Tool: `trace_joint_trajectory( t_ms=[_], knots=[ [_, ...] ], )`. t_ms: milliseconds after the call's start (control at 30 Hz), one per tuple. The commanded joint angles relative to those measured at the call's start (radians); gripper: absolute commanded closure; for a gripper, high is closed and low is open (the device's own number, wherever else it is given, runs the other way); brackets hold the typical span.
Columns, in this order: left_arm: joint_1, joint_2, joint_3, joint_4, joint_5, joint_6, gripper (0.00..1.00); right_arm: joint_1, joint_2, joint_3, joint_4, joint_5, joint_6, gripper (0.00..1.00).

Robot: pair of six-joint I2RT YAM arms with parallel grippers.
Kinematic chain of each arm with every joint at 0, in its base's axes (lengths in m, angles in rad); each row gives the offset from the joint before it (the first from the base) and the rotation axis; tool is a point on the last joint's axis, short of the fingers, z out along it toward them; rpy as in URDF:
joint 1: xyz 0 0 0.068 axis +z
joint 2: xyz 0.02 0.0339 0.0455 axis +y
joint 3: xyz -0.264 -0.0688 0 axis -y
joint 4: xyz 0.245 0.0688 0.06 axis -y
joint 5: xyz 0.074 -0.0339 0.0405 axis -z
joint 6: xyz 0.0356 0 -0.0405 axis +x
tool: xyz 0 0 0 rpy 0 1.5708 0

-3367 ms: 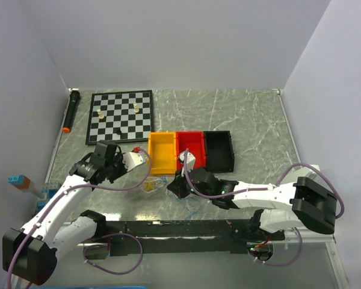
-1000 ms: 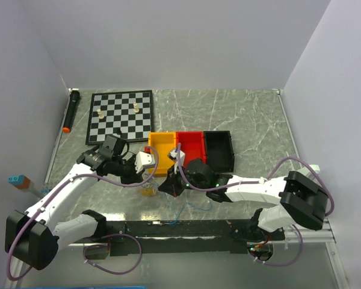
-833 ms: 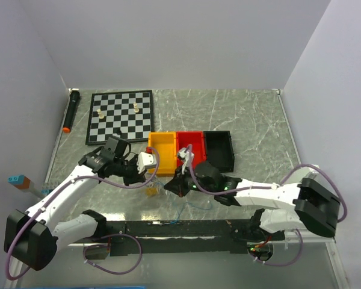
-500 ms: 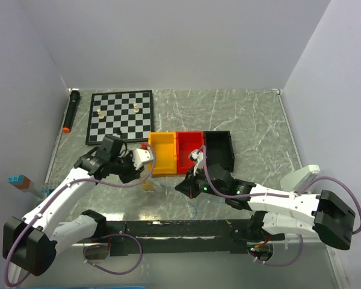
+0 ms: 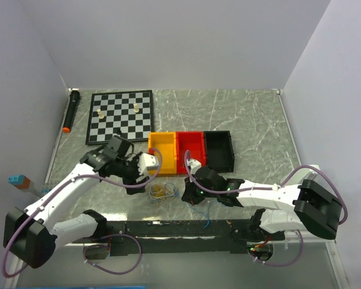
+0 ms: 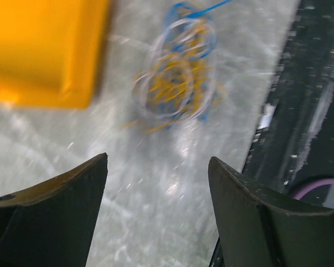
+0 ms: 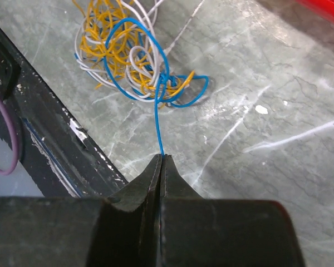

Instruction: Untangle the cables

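Observation:
The cables lie as one loose tangle (image 5: 160, 191) of white, blue and yellow-tan wire on the marble table, just in front of the yellow bin. My left gripper (image 5: 143, 176) hovers to the tangle's left, open and holding nothing. In the left wrist view its fingers (image 6: 158, 161) stand wide apart above bare table, and the blurred tangle (image 6: 175, 83) lies beyond them. My right gripper (image 5: 190, 195) is to the tangle's right, shut on the blue wire. In the right wrist view that blue wire (image 7: 157, 119) runs straight from the tangle (image 7: 122, 50) into the closed tips (image 7: 161, 158).
Yellow (image 5: 162, 153), red (image 5: 191, 147) and black (image 5: 219, 149) bins stand in a row behind the tangle. A chessboard (image 5: 120, 114) with a few pieces and a black marker (image 5: 70, 111) lie at the back left. A black rail (image 5: 180, 229) borders the near edge.
My left gripper has opened and let go of the tangle, which now lies spread on the table. The right gripper stayed shut on the blue wire and shifted slightly toward the near edge.

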Motion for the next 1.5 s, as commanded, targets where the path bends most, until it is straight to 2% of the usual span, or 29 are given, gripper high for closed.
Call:
trace_joint_trajectory(
  t_ms=[0,200,500,767,933,1033,1400,1467],
  knots=[
    [-0.144,0.038,-0.030,0.089,0.035,-0.061,0.23,-0.017,-0.051,0.016,-0.012,0.027,0.013,1.00],
    [-0.220,0.165,-0.038,0.258,-0.012,-0.110,0.26,-0.033,-0.073,-0.015,-0.012,0.027,0.032,1.00],
    [-0.237,0.372,0.005,0.340,-0.039,-0.104,0.27,-0.040,-0.088,-0.031,-0.006,-0.009,0.036,1.00],
    [-0.237,0.360,0.074,0.311,0.037,-0.126,0.25,-0.042,-0.080,-0.041,0.014,-0.049,0.036,1.00],
    [-0.241,0.398,0.069,0.315,0.076,-0.132,0.45,-0.042,-0.077,-0.036,0.015,-0.057,0.034,1.00],
    [-0.253,0.424,0.060,0.290,0.078,-0.123,0.48,-0.043,-0.090,-0.044,0.012,-0.051,0.039,1.00],
    [-0.253,0.397,0.008,0.282,0.017,-0.100,0.32,-0.053,-0.093,-0.044,0.011,-0.054,0.036,1.00],
    [-0.257,0.398,-0.004,0.305,0.015,-0.106,0.32,-0.054,-0.093,-0.044,0.012,-0.055,0.036,1.00]
  ],
)
